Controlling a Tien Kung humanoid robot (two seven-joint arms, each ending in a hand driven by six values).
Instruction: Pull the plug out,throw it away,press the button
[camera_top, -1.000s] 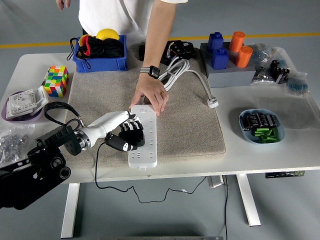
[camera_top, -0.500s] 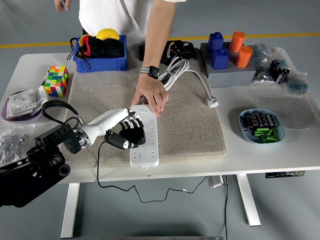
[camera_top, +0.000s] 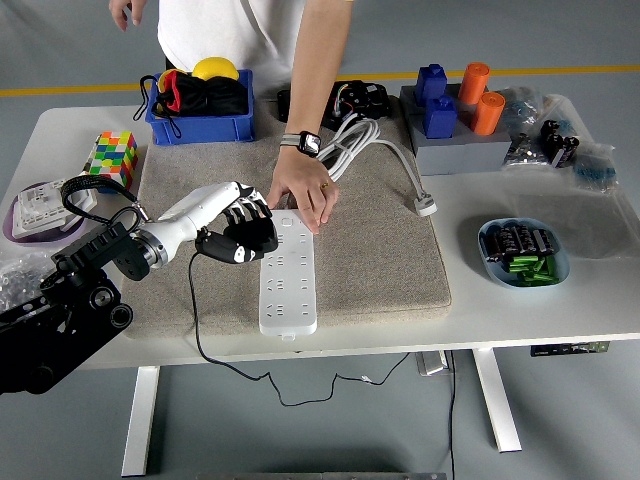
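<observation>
A white power strip (camera_top: 288, 285) lies lengthwise on the beige mat (camera_top: 385, 265). My left hand (camera_top: 240, 235) is just left of the strip's far half, lifted off it, with its fingers curled around a black plug (camera_top: 222, 250). The plug's thin black cable (camera_top: 193, 310) hangs down from the hand and over the table's near edge. The plug is clear of the strip's sockets. A person's hand (camera_top: 300, 192), with a watch on the wrist, presses on the strip's far end. My right hand is out of view.
A blue bin (camera_top: 200, 120) stands at the back left and a Rubik's cube (camera_top: 112, 160) left of the mat. A white cable with a plug (camera_top: 425, 206) lies on the mat's right side. A blue bowl (camera_top: 523, 255) and a grey block holder (camera_top: 460, 150) stand at the right.
My left hand has lifted up and to the left, away from the strip, with the black plug in it. The strip has straightened slightly. The person's hand stays on its far end.
</observation>
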